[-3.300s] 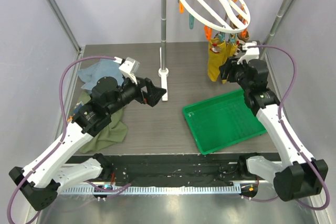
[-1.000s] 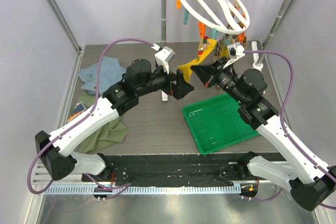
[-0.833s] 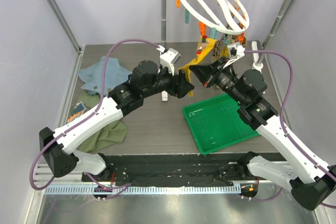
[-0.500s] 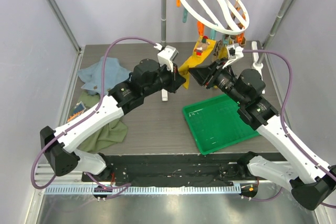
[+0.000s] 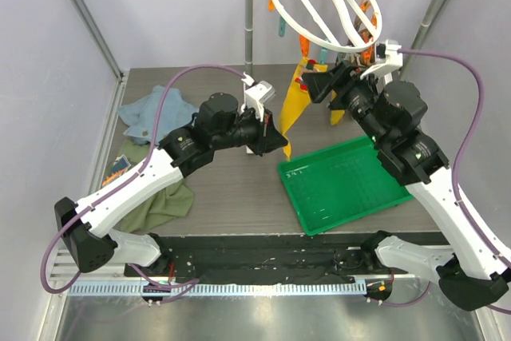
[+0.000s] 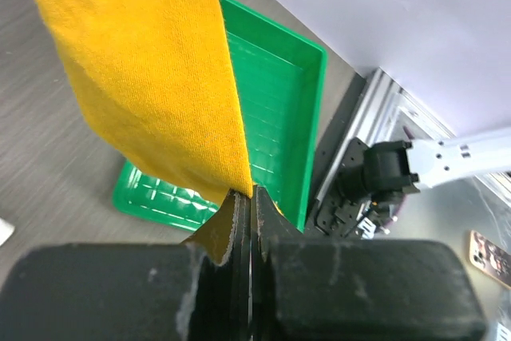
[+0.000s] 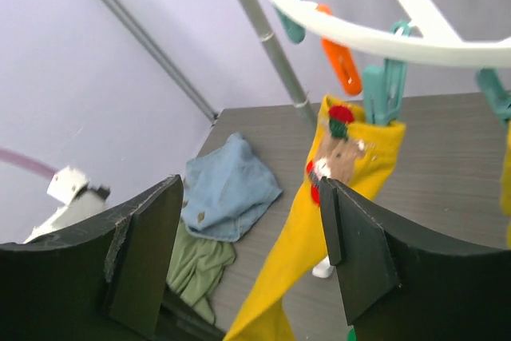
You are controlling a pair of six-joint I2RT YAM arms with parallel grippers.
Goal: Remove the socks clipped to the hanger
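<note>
The white ring hanger (image 5: 319, 5) hangs from the grey rail at the back. A mustard-yellow sock (image 5: 294, 105) with a bear patch at its cuff dangles from a teal clip (image 7: 383, 89) on the ring (image 7: 399, 41). My left gripper (image 5: 281, 143) is shut on that sock's lower end (image 6: 152, 77), jaws pressed tight (image 6: 251, 197) over the tray. My right gripper (image 5: 313, 84) stands open just beside the cuff, nothing between its fingers (image 7: 249, 197); the sock (image 7: 335, 197) lies past its right finger. Another yellow sock (image 5: 337, 111) hangs behind the right arm, mostly hidden.
A green tray (image 5: 343, 185) lies at the front right under the sock. The grey rail stand's pole (image 5: 250, 37) rises left of the hanger. A blue cloth (image 5: 152, 109) and an olive-green cloth (image 5: 164, 197) lie at the left. Orange and teal clips (image 5: 307, 41) dangle from the ring.
My left gripper shut on the yellow sock's lower end. My right gripper opened, let go of the sock and rose back toward the hanger. The sock now hangs stretched from clip to left gripper.
</note>
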